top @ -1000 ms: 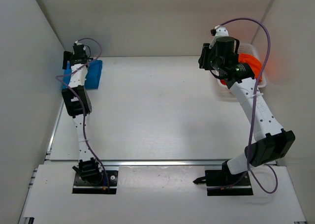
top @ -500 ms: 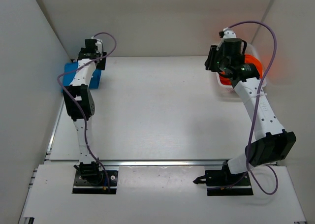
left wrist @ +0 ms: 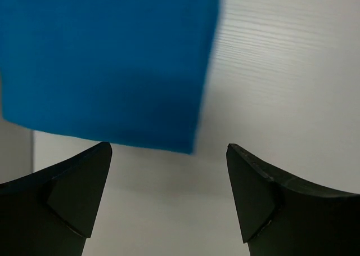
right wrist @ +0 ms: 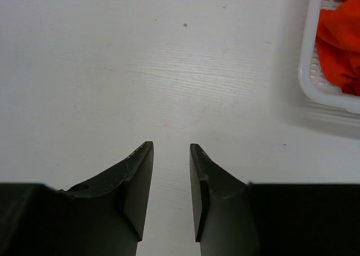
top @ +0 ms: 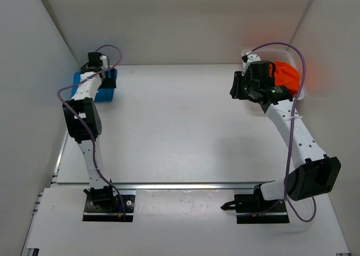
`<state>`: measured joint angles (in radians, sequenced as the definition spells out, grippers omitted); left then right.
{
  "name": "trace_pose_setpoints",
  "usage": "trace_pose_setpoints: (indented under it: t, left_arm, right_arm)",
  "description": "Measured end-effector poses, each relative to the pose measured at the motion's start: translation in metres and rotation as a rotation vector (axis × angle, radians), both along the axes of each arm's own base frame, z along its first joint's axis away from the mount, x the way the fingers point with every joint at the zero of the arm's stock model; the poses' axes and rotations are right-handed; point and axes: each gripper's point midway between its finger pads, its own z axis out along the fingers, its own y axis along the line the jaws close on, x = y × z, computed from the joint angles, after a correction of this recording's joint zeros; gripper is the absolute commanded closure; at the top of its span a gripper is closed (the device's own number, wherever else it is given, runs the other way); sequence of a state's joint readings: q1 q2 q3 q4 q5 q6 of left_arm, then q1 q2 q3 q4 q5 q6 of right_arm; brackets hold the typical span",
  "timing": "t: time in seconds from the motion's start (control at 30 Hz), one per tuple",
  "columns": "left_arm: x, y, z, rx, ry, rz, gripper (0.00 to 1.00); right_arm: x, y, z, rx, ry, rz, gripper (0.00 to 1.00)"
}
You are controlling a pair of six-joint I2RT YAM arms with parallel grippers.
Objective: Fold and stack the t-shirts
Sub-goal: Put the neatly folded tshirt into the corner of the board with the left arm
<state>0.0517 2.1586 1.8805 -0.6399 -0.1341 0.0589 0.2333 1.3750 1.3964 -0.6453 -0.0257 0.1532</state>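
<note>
T-shirts sit at the two far corners of the table (top: 180,132). They are soft, light cloth, each far bigger than a gripper and likely to sag and drag, so a hem or shoulder edge looks a better hold than the middle. At the table's far-left corner the blue shirt (top: 109,90) lies flat and looks folded. At the far-right corner the orange shirt (top: 287,76) is bunched inside the white basket (right wrist: 332,97), whose rim could snag it on the way out. No red shirt shows. The left gripper (left wrist: 169,171) hangs by the blue shirt's corner, jaws wide and empty. The right gripper (right wrist: 170,155) is over bare table beside the basket, jaws narrow and empty.
</note>
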Motion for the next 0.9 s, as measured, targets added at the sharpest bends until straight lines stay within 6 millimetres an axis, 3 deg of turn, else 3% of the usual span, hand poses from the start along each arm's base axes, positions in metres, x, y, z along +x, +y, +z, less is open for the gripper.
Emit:
trace_pose_setpoints:
  t: [0.07,0.1,0.2,0.43,0.63,0.77,0.9]
  left_arm:
    - [0.008,0.05,-0.014,0.006,0.006,0.111,0.06]
    - [0.012,0.065,-0.017,0.009,0.001,0.143,0.06]
    - [0.026,0.089,-0.027,0.02,-0.016,0.197,0.06]
    - [0.052,0.087,-0.039,0.037,-0.049,0.201,0.09]
    - [0.057,0.097,-0.078,-0.026,-0.009,0.169,0.08]
    - [0.07,0.104,-0.073,-0.031,-0.038,0.143,0.05]
    - [0.082,0.105,-0.074,-0.041,-0.059,0.108,0.01]
  right_arm:
    - [0.003,0.004,0.001,0.011,-0.001,0.016,0.71]
    - [0.005,0.006,0.001,0.013,0.0,0.022,0.71]
    - [0.018,0.015,0.0,0.01,0.014,0.048,0.71]
    - [0.051,0.061,0.004,-0.068,0.037,0.173,0.71]
    - [0.068,0.096,0.003,-0.171,0.055,0.248,0.72]
    - [0.07,0.091,0.003,-0.146,0.066,0.213,0.72]
    - [0.079,0.059,0.008,-0.067,0.048,0.107,0.72]
